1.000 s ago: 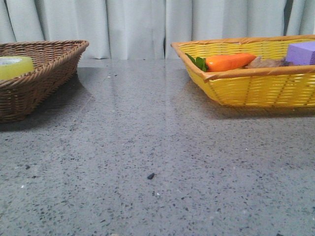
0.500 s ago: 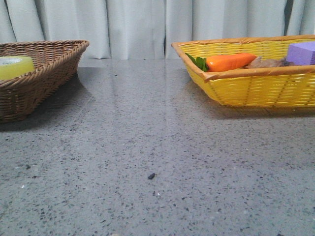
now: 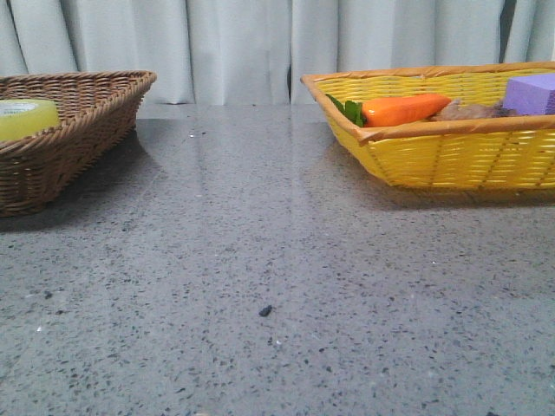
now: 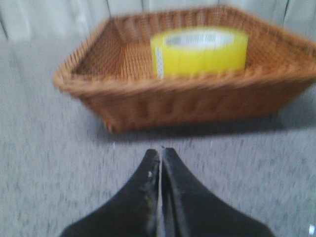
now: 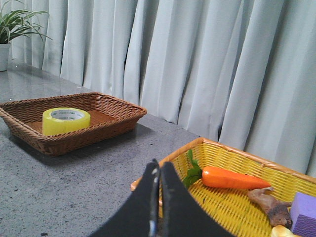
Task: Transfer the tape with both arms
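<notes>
The yellow tape roll [image 3: 26, 116] lies flat in the brown wicker basket [image 3: 95, 104] at the far left of the table. It also shows in the left wrist view [image 4: 200, 50] and in the right wrist view [image 5: 65, 120]. My left gripper [image 4: 161, 150] is shut and empty, above the grey table just in front of the brown basket [image 4: 148, 98]. My right gripper [image 5: 159, 164] is shut and empty, over the near corner of the yellow basket [image 5: 232, 207]. Neither gripper shows in the front view.
The yellow wicker basket [image 3: 451, 156] at the right holds an orange toy carrot [image 3: 403, 108], a purple block [image 3: 531, 92] and a brown object [image 3: 473, 110]. A grey speckled table [image 3: 260, 260] spans between the baskets. Curtains hang behind. A potted plant [image 5: 10, 29] stands far off.
Nothing has visibly changed in the front view.
</notes>
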